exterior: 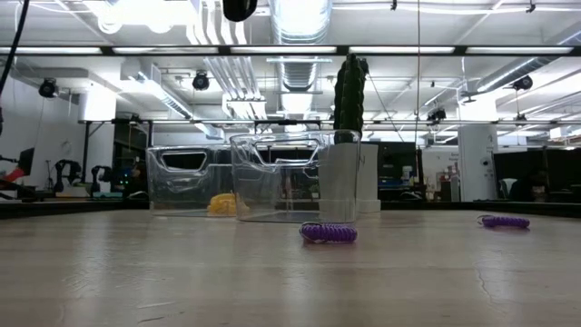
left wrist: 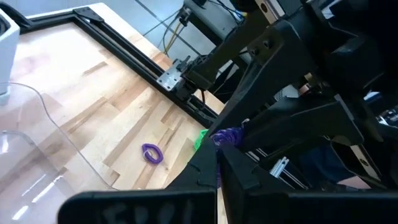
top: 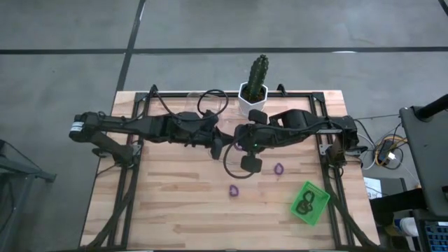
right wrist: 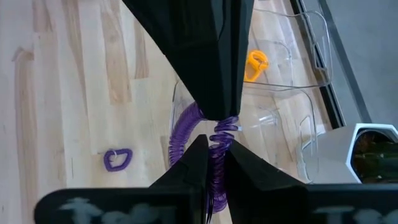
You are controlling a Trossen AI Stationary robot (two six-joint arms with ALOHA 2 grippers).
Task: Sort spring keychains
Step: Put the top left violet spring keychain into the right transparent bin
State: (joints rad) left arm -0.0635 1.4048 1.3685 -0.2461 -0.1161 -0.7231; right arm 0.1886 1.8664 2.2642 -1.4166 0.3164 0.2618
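Above the table's middle, one purple spring keychain (right wrist: 184, 135) is held between both grippers. My left gripper (left wrist: 217, 160) reaches in from the left and is shut on it. My right gripper (right wrist: 212, 147) meets it from the right and is shut on it too. They meet tip to tip in the high view, left gripper (top: 232, 144), right gripper (top: 246, 142). Two more purple keychains (top: 278, 169) (top: 233, 190) lie flat on the wood. An orange keychain (right wrist: 256, 64) lies in a clear container (right wrist: 292, 56). Black keychains (top: 303, 205) lie in the green tray (top: 318, 212). My left gripper pinches one end of the purple coil (left wrist: 227, 135) between its two fingertips, coming nearly level from the table's left. The keychain is clear of the table. My right gripper pinches the same coil a little farther along (right wrist: 217, 163) between its two fingers, slanting down from the table's right. The rest of the coil (right wrist: 180, 140) bows out to one side, clear of the wood.
A cactus in a white pot (top: 253, 98) stands at the far edge behind the grippers. Two clear containers (exterior: 186, 182) (exterior: 272, 177) stand beside it. The green tray sits near the right front corner. A black frame (top: 133, 182) borders the wooden table.
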